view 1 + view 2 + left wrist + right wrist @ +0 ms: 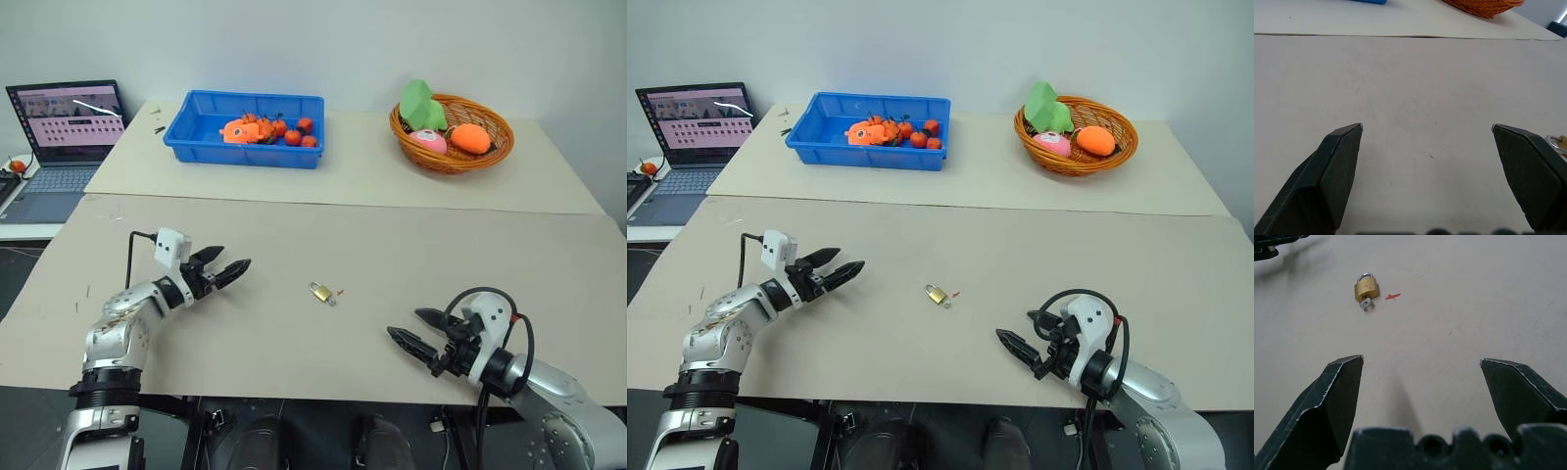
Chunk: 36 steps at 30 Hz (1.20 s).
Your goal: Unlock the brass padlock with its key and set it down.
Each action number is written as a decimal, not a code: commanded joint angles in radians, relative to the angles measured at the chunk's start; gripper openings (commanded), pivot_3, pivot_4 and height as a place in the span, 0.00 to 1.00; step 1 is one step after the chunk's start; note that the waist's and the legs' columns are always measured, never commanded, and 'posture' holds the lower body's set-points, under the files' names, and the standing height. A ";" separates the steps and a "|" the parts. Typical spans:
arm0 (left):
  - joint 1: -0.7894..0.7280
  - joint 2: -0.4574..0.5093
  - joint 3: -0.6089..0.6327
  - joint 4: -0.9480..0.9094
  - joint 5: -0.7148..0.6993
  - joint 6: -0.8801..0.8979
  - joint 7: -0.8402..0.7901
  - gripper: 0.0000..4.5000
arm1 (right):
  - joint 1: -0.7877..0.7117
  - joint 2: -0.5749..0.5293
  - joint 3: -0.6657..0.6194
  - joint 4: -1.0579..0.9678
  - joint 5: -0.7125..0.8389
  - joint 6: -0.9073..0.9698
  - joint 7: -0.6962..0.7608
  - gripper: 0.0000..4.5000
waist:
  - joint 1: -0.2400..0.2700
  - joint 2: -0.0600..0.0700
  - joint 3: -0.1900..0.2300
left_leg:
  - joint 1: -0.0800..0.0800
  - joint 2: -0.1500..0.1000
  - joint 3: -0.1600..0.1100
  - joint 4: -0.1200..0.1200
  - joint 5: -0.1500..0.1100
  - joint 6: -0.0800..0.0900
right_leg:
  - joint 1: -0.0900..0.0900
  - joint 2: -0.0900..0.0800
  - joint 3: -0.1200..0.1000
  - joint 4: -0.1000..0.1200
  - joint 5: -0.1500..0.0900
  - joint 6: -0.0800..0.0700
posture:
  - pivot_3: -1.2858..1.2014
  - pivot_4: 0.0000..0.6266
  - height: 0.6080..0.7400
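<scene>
The brass padlock [320, 291] lies flat on the beige table [294, 333], midway between my two arms. Its silvery shackle looks closed in the right wrist view, and the small silvery key [1365, 303] sticks out of the lock body [1366, 286]. My left gripper [233, 260] hovers open to the padlock's left, pointing past it to the back right, with nothing between its fingers [1342, 161]. My right gripper [404, 323] is open and empty too, near the table's front edge to the padlock's right, and aimed at it. Past one left finger, the padlock's edge [1556, 142] peeks out.
A tiny red speck [1393, 296] lies right beside the padlock. At the back stand a blue bin [245, 147] holding orange and red toys and a wicker basket [451, 157] of soft toys. A laptop [69, 122] sits open at the far left.
</scene>
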 commanded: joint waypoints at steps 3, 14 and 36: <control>0.012 0.001 -0.011 -0.095 0.012 -0.040 0.004 1.00 | -0.065 0.016 0.035 0.019 -0.019 -0.028 -0.005 1.00 | -0.002 0.000 0.000 | 0.000 0.000 0.000 0.001 0.000 0.000 | 0.000 0.000 0.000 0.000 0.000 0.000 | 0.52 0.24 0.57; 0.035 -0.009 -0.027 -0.091 0.019 -0.043 0.016 1.00 | -0.140 -0.099 0.171 -0.178 -0.004 0.100 0.029 1.00 | -0.001 0.000 0.000 | 0.000 0.000 0.000 0.002 0.000 0.000 | 0.000 0.000 0.000 0.001 0.000 0.000 | 0.52 0.24 0.57; 0.116 0.101 -0.117 -0.353 -0.010 -0.052 -0.182 1.00 | -0.503 0.128 0.458 0.073 -0.229 0.260 -0.216 1.00 | -0.014 0.000 0.000 | -0.004 0.000 0.000 0.004 0.000 0.000 | -0.003 0.001 -0.001 0.002 0.000 0.000 | 0.52 0.24 0.57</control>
